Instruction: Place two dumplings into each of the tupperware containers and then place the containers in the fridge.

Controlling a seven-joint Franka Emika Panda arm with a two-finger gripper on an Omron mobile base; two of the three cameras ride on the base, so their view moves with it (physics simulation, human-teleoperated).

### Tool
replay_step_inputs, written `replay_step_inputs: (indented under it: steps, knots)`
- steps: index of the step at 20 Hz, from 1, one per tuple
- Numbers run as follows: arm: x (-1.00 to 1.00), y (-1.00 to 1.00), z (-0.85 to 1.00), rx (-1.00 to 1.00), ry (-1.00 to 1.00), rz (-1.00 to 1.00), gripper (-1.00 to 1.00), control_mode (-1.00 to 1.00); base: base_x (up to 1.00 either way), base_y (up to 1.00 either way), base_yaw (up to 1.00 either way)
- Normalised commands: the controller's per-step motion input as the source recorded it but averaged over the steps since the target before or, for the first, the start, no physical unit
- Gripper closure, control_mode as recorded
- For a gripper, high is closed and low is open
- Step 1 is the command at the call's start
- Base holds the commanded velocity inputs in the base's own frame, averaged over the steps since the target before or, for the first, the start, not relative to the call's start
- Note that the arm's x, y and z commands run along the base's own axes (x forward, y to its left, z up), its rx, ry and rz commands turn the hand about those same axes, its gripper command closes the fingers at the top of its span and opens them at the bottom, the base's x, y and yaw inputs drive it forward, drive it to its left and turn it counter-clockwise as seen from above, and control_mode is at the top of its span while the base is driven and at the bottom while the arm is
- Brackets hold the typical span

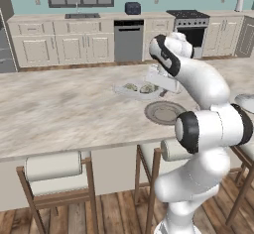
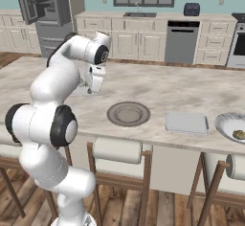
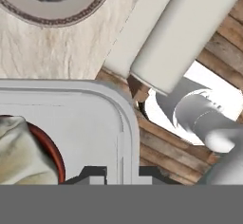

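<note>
Two dumplings [image 1: 139, 87] are sat in one tupperware container [image 1: 120, 90] behind the round plate [image 1: 163, 112] on the counter [image 1: 59, 109], another container [image 2: 186, 122] is parked right of it.

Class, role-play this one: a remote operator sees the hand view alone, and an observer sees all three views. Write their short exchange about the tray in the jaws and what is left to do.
Operator: My jaws are shut on the rim of a shallow pale grey translucent tray with one tan crimped dumpling in view. Are there more?
Observer: Yes, the left base view shows two dumplings in it.
Operator: Where is the other tray?
Observer: The second shallow pale grey tray lies empty on the counter, right of the round brownish-grey plate.
Operator: Is the fridge open?
Observer: Yes, the tall grey fridge stands open, far back left.
</note>
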Motion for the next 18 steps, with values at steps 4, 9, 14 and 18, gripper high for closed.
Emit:
replay_step_inputs:
  steps: [4, 9, 14, 18]
  knots:
    - [-0.96, 0.18, 0.19, -0.07, -0.10, -0.30, 1.00, -1.00, 0.00, 0.00, 0.00]
    - [-0.72, 0.17, 0.15, -0.05, 0.01, -0.32, 1.00, -1.00, 0.00, 0.00, 0.00]
    - [-0.33, -0.26, 0.04, -0.02, 0.02, -0.34, 1.00, -1.00, 0.00, 0.00, 0.00]
    - [-0.24, -0.12, 0.03, -0.09, 0.05, -0.24, 1.00, -1.00, 0.00, 0.00, 0.00]
